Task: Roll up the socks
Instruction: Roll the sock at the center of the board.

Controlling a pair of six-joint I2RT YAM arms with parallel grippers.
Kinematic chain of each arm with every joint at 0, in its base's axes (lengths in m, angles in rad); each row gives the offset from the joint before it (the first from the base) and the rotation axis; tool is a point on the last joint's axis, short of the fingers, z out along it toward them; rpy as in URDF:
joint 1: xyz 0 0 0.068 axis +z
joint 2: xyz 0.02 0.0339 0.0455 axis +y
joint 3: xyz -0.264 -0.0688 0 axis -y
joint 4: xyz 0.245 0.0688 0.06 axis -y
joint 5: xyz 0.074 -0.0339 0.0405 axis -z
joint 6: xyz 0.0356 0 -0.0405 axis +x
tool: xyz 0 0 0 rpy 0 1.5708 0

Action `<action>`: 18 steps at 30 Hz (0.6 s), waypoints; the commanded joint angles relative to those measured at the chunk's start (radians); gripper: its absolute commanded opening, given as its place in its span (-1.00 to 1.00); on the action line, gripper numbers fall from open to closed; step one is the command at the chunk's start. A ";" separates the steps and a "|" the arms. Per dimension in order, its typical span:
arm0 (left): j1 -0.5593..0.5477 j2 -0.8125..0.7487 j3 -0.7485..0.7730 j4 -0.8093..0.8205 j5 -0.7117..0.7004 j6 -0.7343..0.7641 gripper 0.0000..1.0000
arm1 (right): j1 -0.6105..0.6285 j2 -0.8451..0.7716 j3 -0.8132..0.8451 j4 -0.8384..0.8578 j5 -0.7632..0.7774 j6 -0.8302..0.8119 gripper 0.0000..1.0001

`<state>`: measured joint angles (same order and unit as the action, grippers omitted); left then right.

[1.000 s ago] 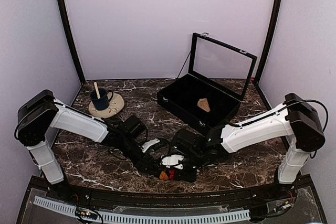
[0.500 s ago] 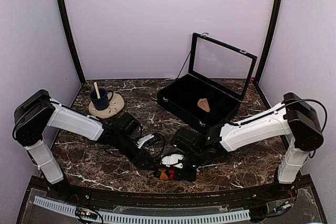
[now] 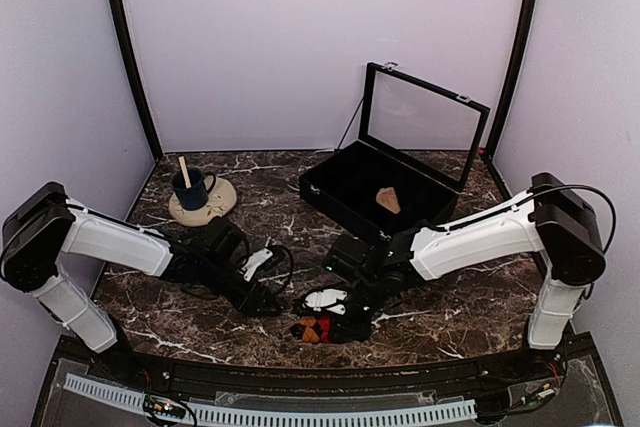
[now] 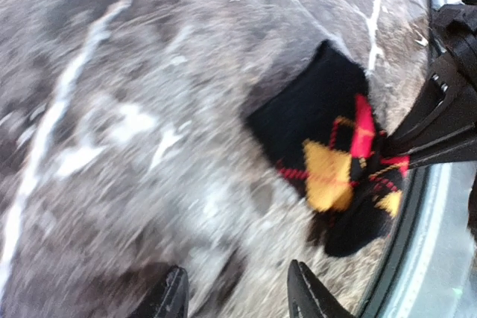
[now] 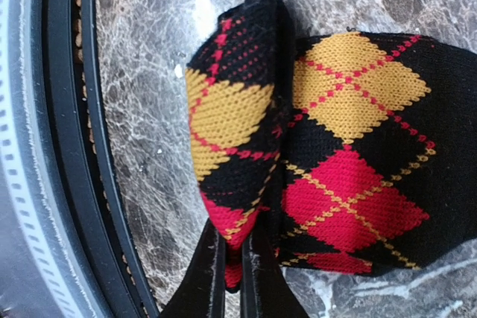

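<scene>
The black sock with red and orange argyle diamonds [image 3: 314, 328] lies near the table's front edge, one end folded over onto itself [image 5: 231, 124]. My right gripper [image 5: 237, 247] is shut on the lower edge of that fold, where red fabric shows between the fingers; in the top view this gripper [image 3: 327, 318] sits right over the sock. My left gripper [image 4: 237, 284] is open and empty, hovering over bare marble a short way left of the sock [image 4: 335, 154], and the top view shows it [image 3: 266, 299] apart from it. A small tan sock bundle [image 3: 388, 199] rests inside the black case.
A black case [image 3: 340, 175] with its glass lid raised stands at the back right. At the back left a dark mug [image 3: 190, 187] with a stick in it sits on a round saucer [image 3: 220, 203]. A black rail [image 5: 67, 139] runs along the table's front edge beside the sock.
My left arm has drawn back to the left, away from the argyle sock, gripper still open. The right gripper, still shut on the sock, has barely moved.
</scene>
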<state>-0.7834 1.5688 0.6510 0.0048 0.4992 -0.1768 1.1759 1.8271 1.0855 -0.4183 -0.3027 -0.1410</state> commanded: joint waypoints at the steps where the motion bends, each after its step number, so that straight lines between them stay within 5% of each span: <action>1: -0.002 -0.142 -0.101 0.073 -0.149 -0.017 -0.05 | -0.048 0.057 0.035 -0.076 -0.099 0.014 -1.00; 8: -0.126 -0.321 -0.206 0.190 -0.300 0.029 -0.02 | -0.117 0.135 0.135 -0.195 -0.231 -0.007 -1.00; 18: -0.323 -0.377 -0.238 0.229 -0.500 0.157 0.00 | -0.185 0.243 0.248 -0.321 -0.408 -0.009 -1.00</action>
<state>-1.0470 1.2110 0.4221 0.2020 0.1047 -0.1051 1.0122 2.0129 1.2930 -0.6514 -0.6491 -0.1452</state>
